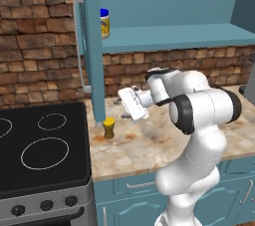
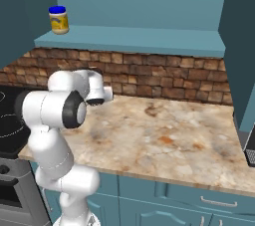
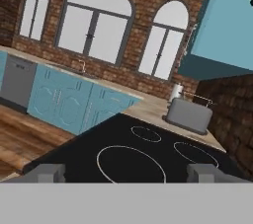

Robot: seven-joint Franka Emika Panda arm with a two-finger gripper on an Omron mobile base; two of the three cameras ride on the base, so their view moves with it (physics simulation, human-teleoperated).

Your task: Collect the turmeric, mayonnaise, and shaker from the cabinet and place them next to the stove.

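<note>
The turmeric [image 1: 108, 128], a slim yellow-orange jar, stands upright on the counter just right of the stove [image 1: 40, 145]. On the shelf of the teal cabinet [image 1: 169, 36] sits the mayonnaise [image 1: 104, 23] [image 2: 59, 19] with its blue lid. My gripper [image 1: 121, 109] hovers above the counter, slightly above and to the right of the turmeric, and points left toward the stove. It is open, with both fingertips [image 3: 49, 171] wide apart and nothing between them. Past them lies the black cooktop [image 3: 143, 154]. The shaker is out of view.
The cabinet's narrow door [image 1: 92, 46] stands open between stove and shelf, its pale handle [image 1: 77, 41] on the stove side. A grey toaster [image 3: 188, 114] sits on the counter beyond the stove. A dark appliance [image 2: 250, 150] is at the counter's right end.
</note>
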